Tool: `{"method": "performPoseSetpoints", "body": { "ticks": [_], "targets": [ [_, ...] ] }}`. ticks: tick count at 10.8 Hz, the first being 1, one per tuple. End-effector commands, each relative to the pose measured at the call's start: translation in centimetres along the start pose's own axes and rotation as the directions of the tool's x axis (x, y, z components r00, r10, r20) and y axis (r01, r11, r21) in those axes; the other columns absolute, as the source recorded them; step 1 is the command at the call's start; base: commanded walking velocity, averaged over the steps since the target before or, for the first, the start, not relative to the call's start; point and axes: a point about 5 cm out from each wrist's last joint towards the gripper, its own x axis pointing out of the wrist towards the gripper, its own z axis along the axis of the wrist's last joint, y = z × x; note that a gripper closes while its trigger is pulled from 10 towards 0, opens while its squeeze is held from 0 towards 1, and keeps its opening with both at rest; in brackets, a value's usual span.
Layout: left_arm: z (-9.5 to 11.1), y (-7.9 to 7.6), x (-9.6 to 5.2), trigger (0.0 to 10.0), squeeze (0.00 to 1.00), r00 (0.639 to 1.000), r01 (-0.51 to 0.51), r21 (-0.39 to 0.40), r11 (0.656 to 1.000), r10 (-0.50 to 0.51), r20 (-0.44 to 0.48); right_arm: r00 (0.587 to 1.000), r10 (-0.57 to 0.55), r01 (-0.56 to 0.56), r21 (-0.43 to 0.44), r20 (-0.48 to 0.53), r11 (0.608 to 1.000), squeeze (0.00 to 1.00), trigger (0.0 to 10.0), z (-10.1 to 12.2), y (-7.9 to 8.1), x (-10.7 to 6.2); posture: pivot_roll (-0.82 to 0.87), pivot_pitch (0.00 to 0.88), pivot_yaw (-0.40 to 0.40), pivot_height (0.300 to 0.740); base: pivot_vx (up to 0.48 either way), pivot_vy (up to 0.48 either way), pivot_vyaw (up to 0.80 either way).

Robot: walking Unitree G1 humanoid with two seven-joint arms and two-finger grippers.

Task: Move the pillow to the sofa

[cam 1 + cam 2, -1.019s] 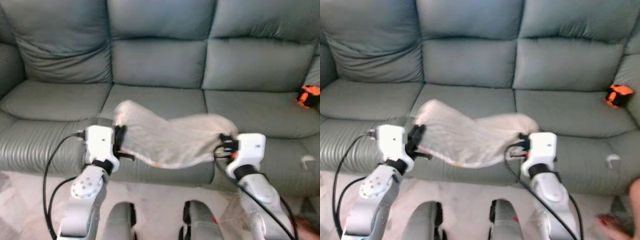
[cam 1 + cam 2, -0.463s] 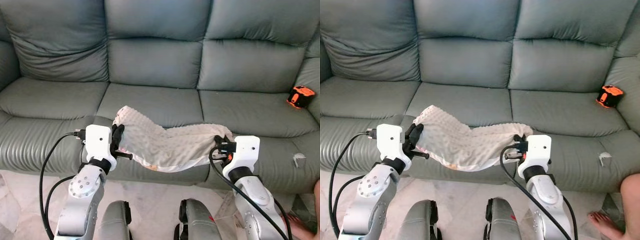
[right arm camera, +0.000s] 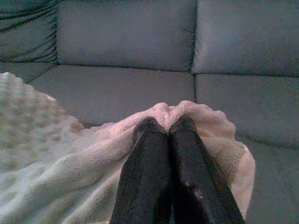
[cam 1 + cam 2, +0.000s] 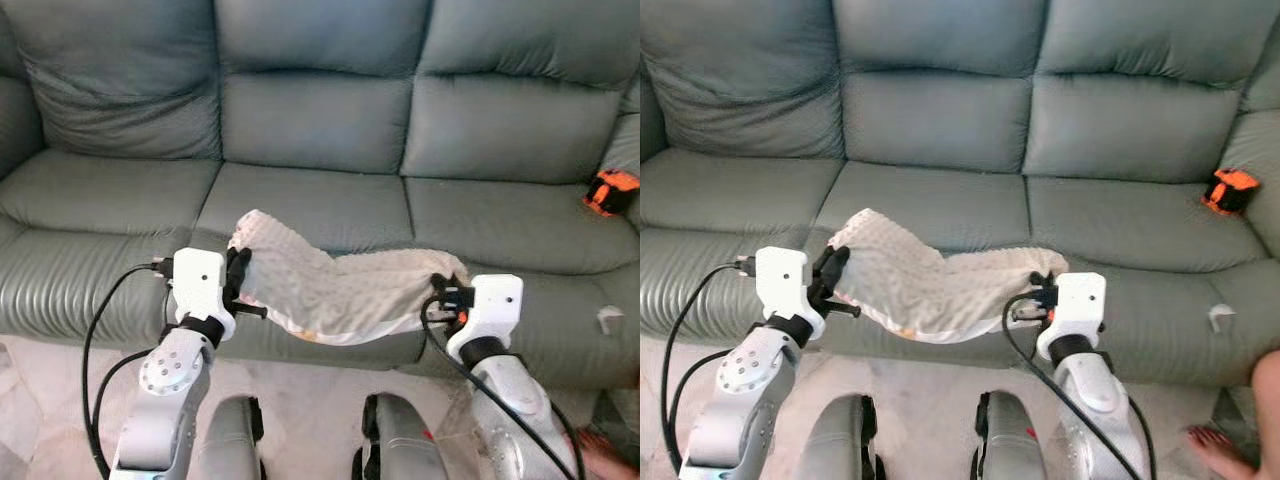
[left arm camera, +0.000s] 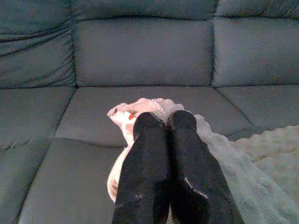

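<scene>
Over sofa (image 4: pixel 320 130) | left hand (image 4: pixel 240 278), right hand (image 4: pixel 440 290) clamped on pillow (image 4: pixel 340 290) | no writing legible

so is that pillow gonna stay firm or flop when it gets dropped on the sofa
Probably floppy: the pillow sags in the middle between the left claw and right claw. It looks light, since pinches at two corners carry it. The bumpy fleece likely grips the sofa rather than sliding.

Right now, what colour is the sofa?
The sofa is grey-green, clearest in the left eye view.
</scene>
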Motion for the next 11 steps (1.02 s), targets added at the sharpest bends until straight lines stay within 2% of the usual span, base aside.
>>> {"method": "performPoseSetpoints", "body": {
  "ticks": [1, 5, 7, 10, 11],
  "targets": [
    [0.7, -0.2, 0.3, 10.0, 0.00, 0.999, 0.017, 0.007, 1.000, -0.017, 0.035, 0.999, -0.001, 0.001, -0.008, 0.039, 1.000, 0.00, 10.0, 0.8, 0.0, -0.1, -0.03, 0.071, 0.011, 0.595, 0.431, 0.000, 0.00],
    [0.7, -0.2, 0.4, 10.0, 0.00, 0.999, 0.021, 0.009, 1.000, -0.022, 0.032, 0.999, -0.007, 0.008, -0.011, 0.043, 1.000, 0.00, 10.0, 0.9, -0.1, -0.1, -0.03, 0.075, 0.013, 0.595, 0.428, 0.000, 0.00],
    [0.7, -0.4, 0.5, 10.0, 0.00, 0.999, 0.024, 0.006, 1.000, -0.024, 0.031, 0.997, -0.039, 0.040, -0.026, 0.066, 0.999, 0.00, 10.0, 1.4, -0.6, 0.7, -0.03, 0.078, 0.015, 0.595, 0.411, 0.000, 0.00],
    [0.4, 0.1, 1.3, 10.0, 0.00, 1.000, 0.004, 0.011, 1.000, -0.004, 0.013, 0.996, -0.059, 0.061, -0.025, 0.064, 0.998, 0.00, 10.0, 1.6, -1.1, 1.7, -0.03, 0.092, 0.020, 0.595, 0.089, 0.000, 0.00],
    [0.0, 0.6, 2.2, 10.0, 0.00, 1.000, -0.011, 0.026, 1.000, 0.011, 0.001, 0.998, -0.053, 0.053, -0.010, 0.044, 0.999, 0.00, 10.0, 1.2, -1.0, 2.4, -0.03, 0.099, 0.023, 0.595, 0.000, 0.000, 0.00]
  ]
}}
